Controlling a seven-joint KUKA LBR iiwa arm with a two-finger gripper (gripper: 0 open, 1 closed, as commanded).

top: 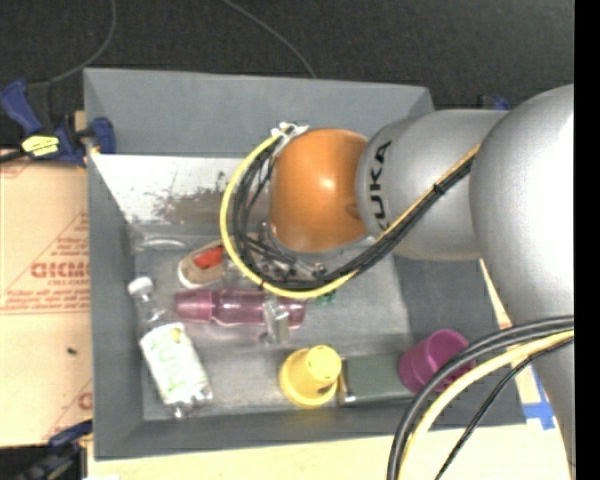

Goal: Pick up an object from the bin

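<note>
My gripper (274, 324) is low in the middle of the bin, its metal tip at the right part of a magenta plastic bottle (225, 308) that lies on its side. Whether it grips the bottle is hidden. Just behind the bottle, to the left, lies a small red and white thing (202, 262). A yellow round lid-like thing (310, 375) sits just in front of the gripper, near the front wall.
A clear bottle with a white cap and green label (170, 358) lies at the front left. A dark green block (375, 378) and a purple cup (432, 360) lie at the front right. The arm's orange cover and cables hide the gripper's body.
</note>
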